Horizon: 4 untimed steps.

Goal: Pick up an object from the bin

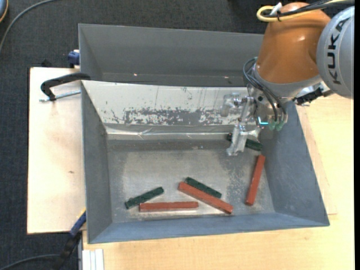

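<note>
- Camera view looked down on the grey metal bin (pixel 95 167), the largest thing there, its floor mostly bare with a handful of sticks spread along the bin's front half.
- The KUKA arm (pixel 337 38) with its orange cover (pixel 289 44) reached over the bin's right rear corner.
- The gripper (pixel 237 145) hung low by the bin's back wall, toward the bin's right side. Whether it was released or clenched could not be told.
- A leaning red stick (pixel 255 180) lay against the bin's right slope, its upper end just below the gripper.
- A slanted red stick (pixel 206 198) and a flat red stick (pixel 169 206) lay near the bin's front wall, at about the bin's middle.
- A dark green stick (pixel 203 188) lay touching the slanted red one, on the side away from the bin's front wall.
- Another dark green stick, the left green stick (pixel 144 197), lay toward the bin's left, near the flat red one.
- A short dark green piece (pixel 253 145) showed right beside the gripper, toward the bin's right wall. Whether it was gripped or merely lay there could not be told.
- As I judged it, the step in hand was the grasp itself, low at the green piece and the leaning red stick's top.
- The next move called for a sure closure on one stick, then a straight lift clear of the bin's right slope.
</note>
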Each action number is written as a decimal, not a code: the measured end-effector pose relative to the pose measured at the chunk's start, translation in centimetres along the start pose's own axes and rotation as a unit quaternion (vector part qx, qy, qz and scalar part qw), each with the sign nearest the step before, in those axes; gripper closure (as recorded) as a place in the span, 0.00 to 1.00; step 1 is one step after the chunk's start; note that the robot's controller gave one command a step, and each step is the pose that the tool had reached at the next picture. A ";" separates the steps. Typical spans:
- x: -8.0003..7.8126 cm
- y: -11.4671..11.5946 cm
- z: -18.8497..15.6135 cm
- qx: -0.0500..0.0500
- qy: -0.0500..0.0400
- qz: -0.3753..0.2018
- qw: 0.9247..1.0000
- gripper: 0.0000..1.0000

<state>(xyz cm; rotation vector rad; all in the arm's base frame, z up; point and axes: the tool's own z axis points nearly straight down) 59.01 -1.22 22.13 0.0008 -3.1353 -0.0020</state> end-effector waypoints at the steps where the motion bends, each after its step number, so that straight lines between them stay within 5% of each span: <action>1: 3.9 5.1 13.0 0.000 0.001 -0.079 0.997 0.00; 2: 8.4 7.7 15.2 0.000 -0.003 -0.114 0.993 0.00; 3: 8.4 7.7 15.0 0.000 -0.002 -0.114 0.993 1.00; 4: 7.4 5.5 0.5 0.001 -0.006 -0.164 0.986 1.00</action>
